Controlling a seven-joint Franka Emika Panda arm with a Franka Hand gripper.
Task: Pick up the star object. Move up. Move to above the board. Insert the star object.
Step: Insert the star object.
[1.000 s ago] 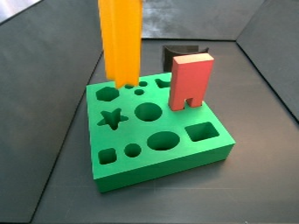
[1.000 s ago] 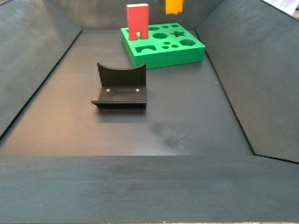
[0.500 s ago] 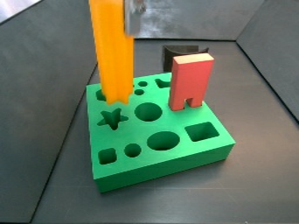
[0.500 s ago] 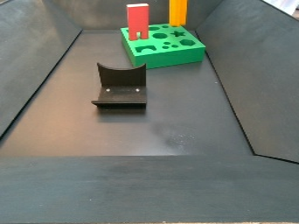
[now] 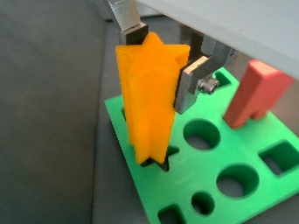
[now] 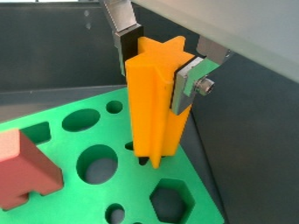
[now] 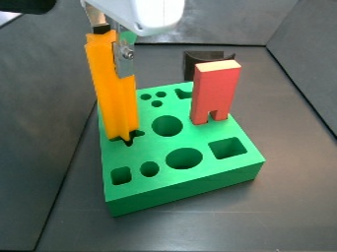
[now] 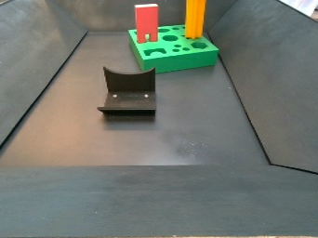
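Gripping the star object (image 5: 152, 96) between my fingers (image 5: 191, 80), my gripper (image 6: 159, 54) over the board (image 7: 198, 172), I should keep it upright, ridges matched to the star hole, and descend slowly.

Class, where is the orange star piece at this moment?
The star piece stands upright, held near its top by the gripper, its lower end at the star hole of the green board. The red block stands across the board from it.
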